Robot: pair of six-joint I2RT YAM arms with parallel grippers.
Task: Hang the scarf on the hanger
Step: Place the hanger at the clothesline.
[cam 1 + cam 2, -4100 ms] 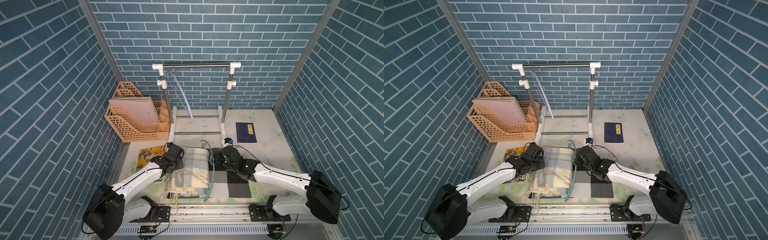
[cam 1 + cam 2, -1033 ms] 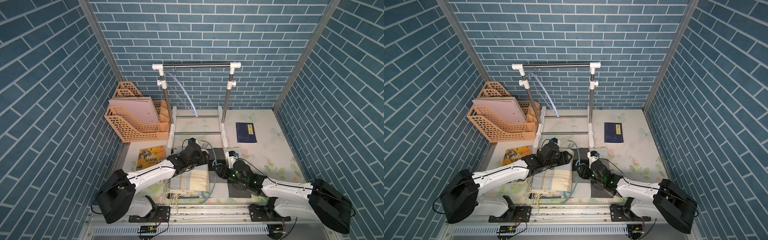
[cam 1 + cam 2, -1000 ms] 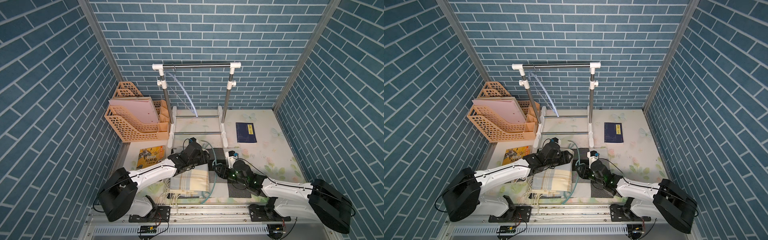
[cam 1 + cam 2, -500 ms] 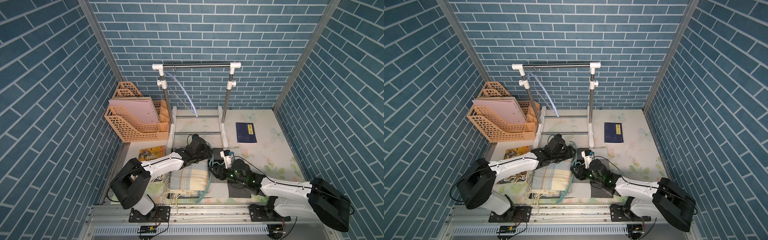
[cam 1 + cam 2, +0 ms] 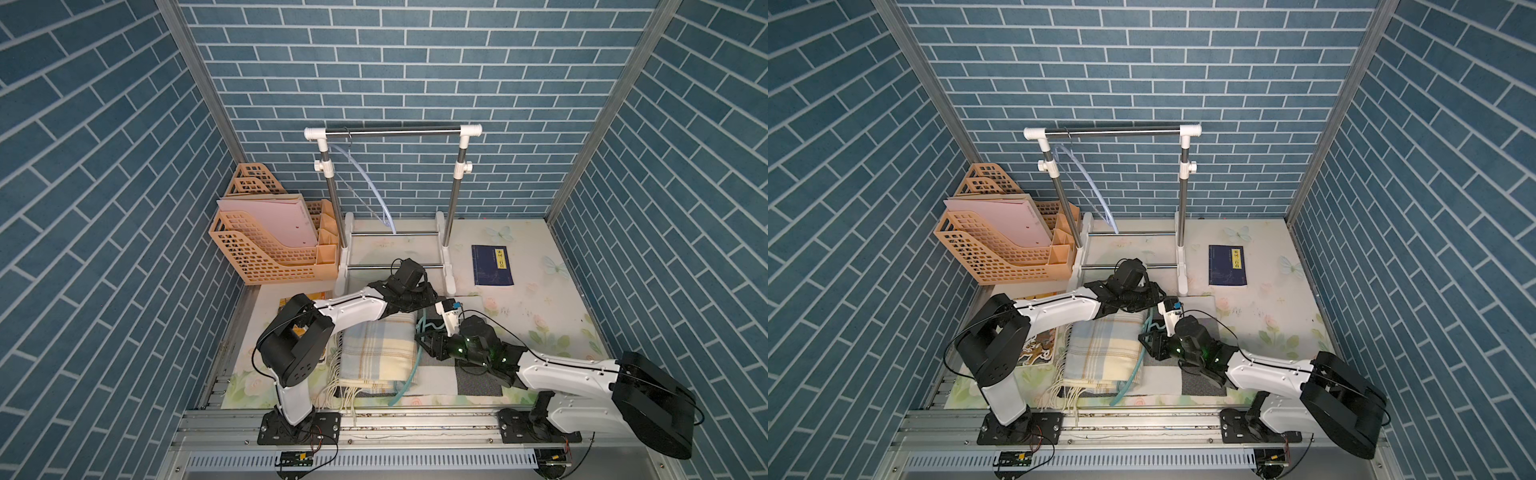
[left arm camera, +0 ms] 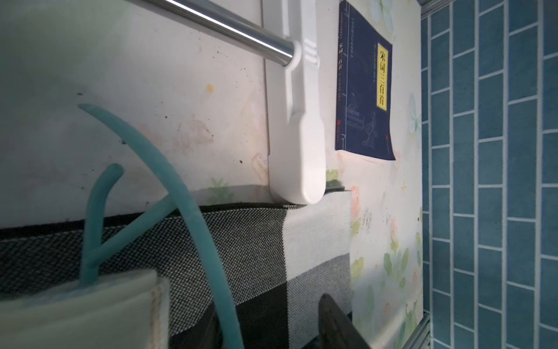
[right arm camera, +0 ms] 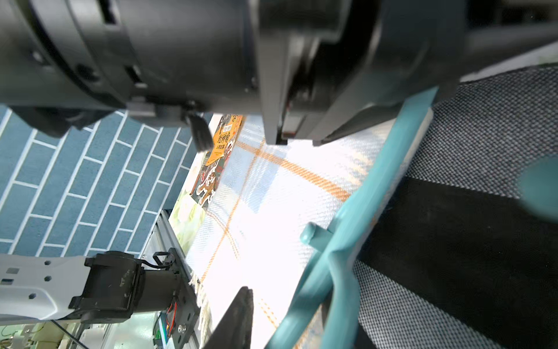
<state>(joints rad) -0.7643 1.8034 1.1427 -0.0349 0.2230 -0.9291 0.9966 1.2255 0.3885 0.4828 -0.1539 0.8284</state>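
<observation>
Blue-brick walls, floral worktop (image 5: 519,316): pickup step, I judge. Left gripper (image 5: 430,301) and right gripper (image 5: 424,343) crowd the teal hanger (image 6: 181,193) lying along the plaid scarf (image 5: 378,353). I can't tell either grip. Next: lift hanger clear.

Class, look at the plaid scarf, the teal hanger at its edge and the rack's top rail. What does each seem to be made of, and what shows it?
The scarf looks like soft woven cloth, perhaps wool or acrylic: fine weave, loose fringe. The hanger seems to be plastic or rubber-coated: matte teal, smooth moulded curves. The top rail looks like polished metal: bright, mirror-like highlights.
</observation>
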